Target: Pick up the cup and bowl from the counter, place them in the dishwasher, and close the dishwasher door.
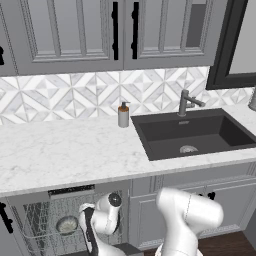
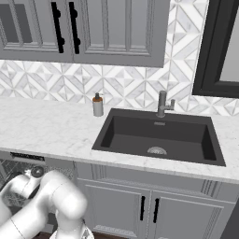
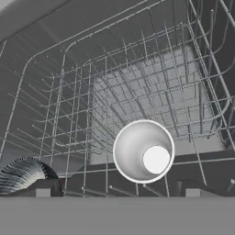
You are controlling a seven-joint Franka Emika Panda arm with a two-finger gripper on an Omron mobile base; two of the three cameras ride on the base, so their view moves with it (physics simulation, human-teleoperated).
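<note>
While the arm reaches low in the left base view, the bowl [image 1: 67,224] already sits in the dishwasher [image 1: 55,220] rack below the counter [image 1: 65,150]. From the right base view, soap bottle [image 2: 97,105] and sink [image 2: 158,135] stay well clear. Down the hand view, the cup [image 3: 143,151] stands upright in the rack, beyond your open, empty fingertips [image 3: 42,187]. Retreat straight back, avoiding wires, before shutting the door.

cup [image 3: 143,151]: upright in dishwasher [image 1: 50,220] wire rack | bowl [image 3: 23,176]: beside it, same rack
</note>
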